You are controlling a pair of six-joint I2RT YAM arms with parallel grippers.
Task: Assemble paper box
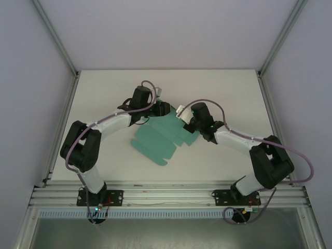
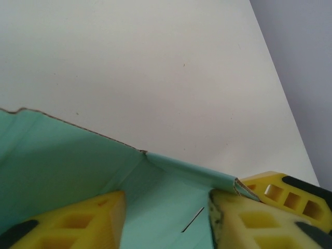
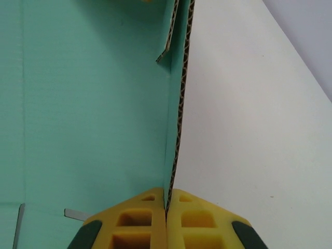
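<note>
Status: early stage. The paper box (image 1: 163, 139) lies mid-desk (image 1: 104, 88) and is mostly a flat die-cut sheet. The flaps on its near side lie flat on the surface.

Both my arms work at its far edge. My right pincer (image 3: 167, 201) is clamped on one upright panel, whose corrugated edge stands straight between the closed fingers. The base panel lies flat to the left of it. My left pincer (image 2: 166, 202) is spread, fingers well apart over the card, and grips nothing. A narrow folded strip ends touching its right-hand finger.

Judged done: one wall raised, and a second flap partly lifted beside my left pincer.

Judged left: the remaining walls, tucking the flaps, and closing. No box shape yet.
</note>
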